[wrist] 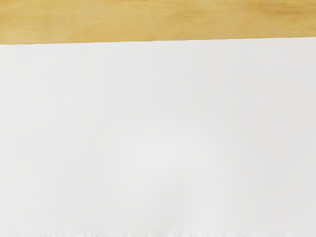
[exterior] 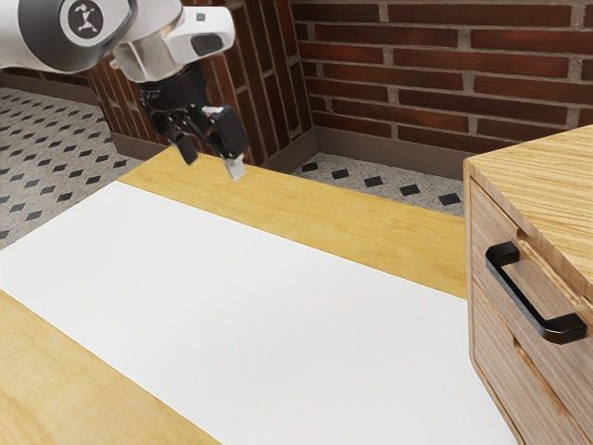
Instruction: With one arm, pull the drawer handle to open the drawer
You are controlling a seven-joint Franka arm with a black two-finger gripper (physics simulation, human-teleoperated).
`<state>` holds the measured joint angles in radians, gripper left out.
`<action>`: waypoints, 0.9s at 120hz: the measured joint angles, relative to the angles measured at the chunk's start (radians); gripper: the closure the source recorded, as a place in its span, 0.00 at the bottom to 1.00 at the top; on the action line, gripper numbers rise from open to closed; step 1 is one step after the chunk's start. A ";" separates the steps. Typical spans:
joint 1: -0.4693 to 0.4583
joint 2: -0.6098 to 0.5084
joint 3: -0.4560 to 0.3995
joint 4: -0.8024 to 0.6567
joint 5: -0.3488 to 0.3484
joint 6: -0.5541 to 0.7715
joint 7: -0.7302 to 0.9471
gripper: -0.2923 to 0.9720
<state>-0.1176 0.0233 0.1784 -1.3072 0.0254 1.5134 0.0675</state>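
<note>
My claw (exterior: 212, 164) hangs apart over the desk (exterior: 371, 232), far from the handle (exterior: 522, 299), which I'd straddle squarely before pulling.

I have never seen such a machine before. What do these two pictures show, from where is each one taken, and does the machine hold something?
The machine is a robot arm. At its end sits a black gripper with two fingers, which stand apart and hold nothing. The exterior view is taken by a camera at the arm's side. The wrist view is taken by a camera on the arm's hand, looking down at the table. On the wooden table lies a white sheet, and the wrist view shows this sheet beside a strip of the wood. At the exterior view's right stands a wooden cabinet with a black drawer handle. The gripper hangs above the table, far from that handle.
</note>
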 joint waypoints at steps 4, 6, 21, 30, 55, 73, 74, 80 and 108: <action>0.016 0.000 0.000 0.001 0.000 -0.002 0.006 0.24; 0.025 0.000 0.001 0.001 0.000 -0.004 0.009 0.25; 0.096 -0.028 -0.003 0.056 0.008 -0.021 0.025 0.25; 0.183 -0.074 -0.057 0.122 0.046 -0.060 0.006 0.25; 0.046 -0.078 -0.143 0.141 0.057 -0.121 -0.098 0.25; 0.044 -0.207 -0.147 -0.059 -0.024 -0.065 -0.158 0.25; 0.050 -0.229 -0.148 -0.096 -0.035 -0.051 -0.161 0.25; 0.072 -0.333 -0.162 -0.284 -0.097 0.036 -0.177 0.25; 0.183 -0.477 -0.376 -0.594 -0.287 0.355 -0.294 0.25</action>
<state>0.0653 -0.4541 -0.1976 -1.9009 -0.2614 1.8683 -0.2267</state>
